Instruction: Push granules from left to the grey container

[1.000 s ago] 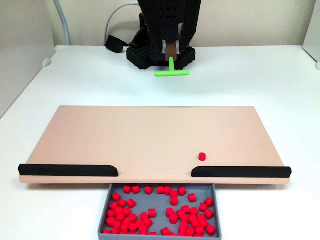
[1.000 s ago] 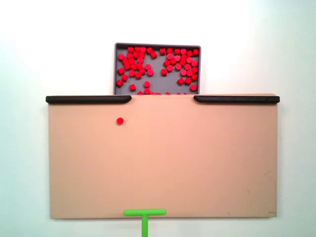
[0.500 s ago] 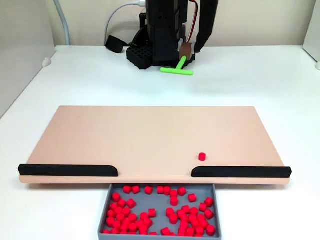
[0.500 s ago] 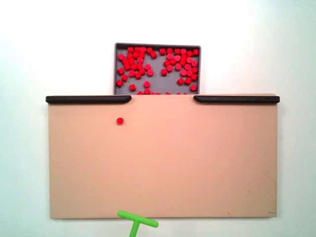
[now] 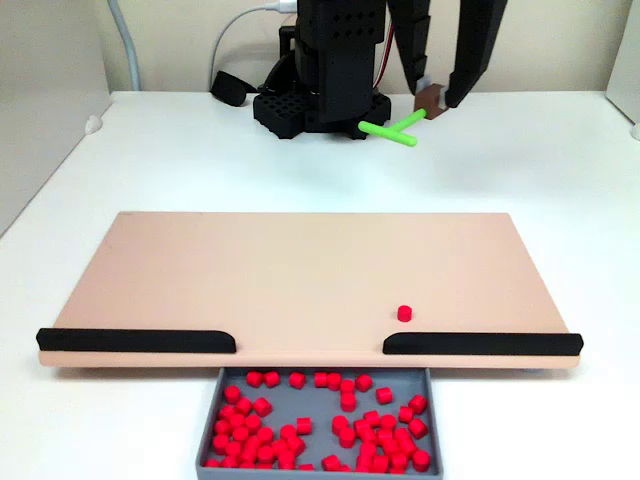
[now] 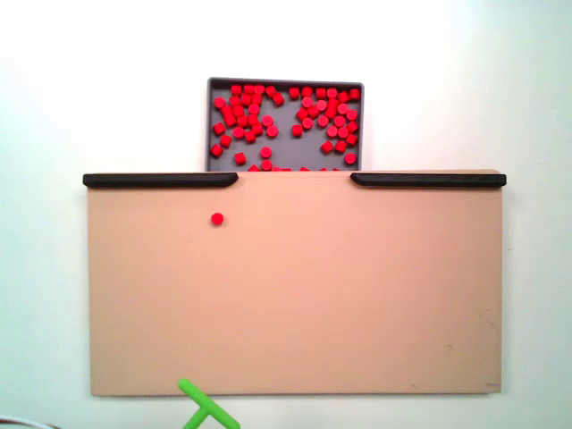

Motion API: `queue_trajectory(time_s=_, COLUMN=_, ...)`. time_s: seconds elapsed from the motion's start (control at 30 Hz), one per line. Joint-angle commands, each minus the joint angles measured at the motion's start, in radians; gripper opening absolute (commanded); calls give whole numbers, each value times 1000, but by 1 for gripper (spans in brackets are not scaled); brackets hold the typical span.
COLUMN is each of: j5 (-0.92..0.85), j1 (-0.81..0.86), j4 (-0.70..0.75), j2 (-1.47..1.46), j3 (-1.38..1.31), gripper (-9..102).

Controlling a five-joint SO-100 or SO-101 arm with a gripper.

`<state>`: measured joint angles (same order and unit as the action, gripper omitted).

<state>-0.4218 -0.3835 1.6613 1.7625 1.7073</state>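
Note:
One lone red granule [image 5: 404, 313] lies on the pinkish-tan board [image 5: 280, 270], just behind the right black rail [image 5: 480, 343]; from above this granule [image 6: 217, 218] sits below the left rail [image 6: 161, 180]. The grey container [image 5: 322, 405] stands at the board's near edge, below the gap between the rails, and holds many red granules [image 5: 385, 435]. In the view from above the container [image 6: 284, 147] is at the top. My gripper [image 5: 432, 98] hovers behind the board, right of the arm base, shut on the brown block at the stem's end of a green T-shaped pusher [image 5: 395, 128]. The pusher's tilted bar [image 6: 206, 409] pokes in at the bottom edge.
The black arm base [image 5: 320, 105] stands at the back centre with a white cable [image 5: 235, 35] and a black strap [image 5: 228, 88] to its left. A second black rail [image 5: 135, 340] lines the board's front left. White table [image 5: 560, 170] surrounds the board [image 6: 340, 295].
My gripper has swung the green pusher to the right in the front view, leftward in the view from above, and the bar has turned to a slant. The lone granule has not moved.

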Motion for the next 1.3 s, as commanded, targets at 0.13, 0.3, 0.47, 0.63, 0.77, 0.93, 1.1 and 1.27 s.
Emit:
queue_trajectory(time_s=0.13, j5=241, j1=14, j4=0, j2=-238, j3=-285, gripper=0)
queue_trajectory(time_s=0.3, j5=339, j1=17, j4=-23, j2=-368, j3=-422, gripper=0)
queue_trajectory(time_s=0.47, j5=446, j1=11, j4=-35, j2=-466, j3=-534, gripper=0)
queue_trajectory(time_s=0.63, j5=541, j1=11, j4=-31, j2=-584, j3=-680, gripper=0)
queue_trajectory(time_s=0.77, j5=581, j1=11, j4=-21, j2=-680, j3=-811, gripper=0)
queue_trajectory(time_s=0.93, j5=623, j1=6, j4=11, j2=-784, j3=-973, gripper=0)
queue_trajectory(time_s=1.1, j5=675, j1=5, j4=26, j2=-834, j3=-1020, gripper=0)
queue_trajectory(time_s=1.27, j5=709, j1=12, j4=28, j2=-864, j3=-1043, gripper=0)
